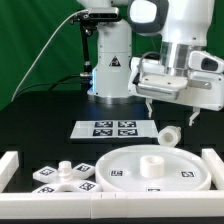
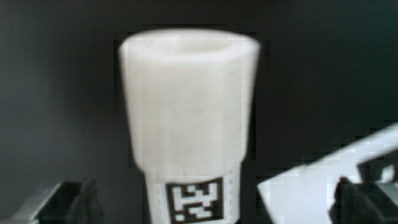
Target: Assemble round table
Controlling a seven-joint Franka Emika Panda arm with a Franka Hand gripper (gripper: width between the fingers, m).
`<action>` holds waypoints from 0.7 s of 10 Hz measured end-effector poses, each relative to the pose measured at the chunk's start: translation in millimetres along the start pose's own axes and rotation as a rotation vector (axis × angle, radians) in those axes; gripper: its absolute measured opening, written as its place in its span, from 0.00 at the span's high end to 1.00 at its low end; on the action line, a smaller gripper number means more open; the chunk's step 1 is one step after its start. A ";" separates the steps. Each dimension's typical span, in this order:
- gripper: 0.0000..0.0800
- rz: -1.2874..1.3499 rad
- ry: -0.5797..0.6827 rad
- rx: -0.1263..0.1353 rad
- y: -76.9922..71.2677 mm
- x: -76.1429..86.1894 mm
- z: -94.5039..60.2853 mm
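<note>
1. The gripper hangs over the leg. The leg lies on its side on the table, just behind the disc, off the disc's far rim toward the exterior view's right.
2. In the wrist view the 2 fingers stand spread, 1 on each side of the leg. A dark gap shows on both sides, and nothing is pinched.
3. The leg's tagged end sits between the fingertips, so the jaws appear centred across its width for a grasp.
4. The disc lies flat, rim up, with its hub exposed, probably to receive the leg.
5. The base rests beside the disc, toward the exterior view's left, away from the arm.
</note>
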State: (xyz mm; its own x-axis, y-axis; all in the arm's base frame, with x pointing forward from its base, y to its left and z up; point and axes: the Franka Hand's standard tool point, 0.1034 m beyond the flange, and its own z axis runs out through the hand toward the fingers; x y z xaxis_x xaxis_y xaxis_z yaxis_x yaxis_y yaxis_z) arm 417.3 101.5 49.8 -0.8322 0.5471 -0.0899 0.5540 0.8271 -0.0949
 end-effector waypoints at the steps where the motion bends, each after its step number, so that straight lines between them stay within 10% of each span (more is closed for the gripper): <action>1: 0.19 0.187 0.002 0.010 2.2 -6.9 -4.3; 7: 0.19 0.633 -0.005 0.026 2.2 -17.8 -7.5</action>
State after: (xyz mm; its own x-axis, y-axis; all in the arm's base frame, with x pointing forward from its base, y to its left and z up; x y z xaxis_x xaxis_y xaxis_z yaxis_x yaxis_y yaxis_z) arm 433.1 94.5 58.6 -0.3432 0.9286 -0.1409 0.9392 0.3401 -0.0461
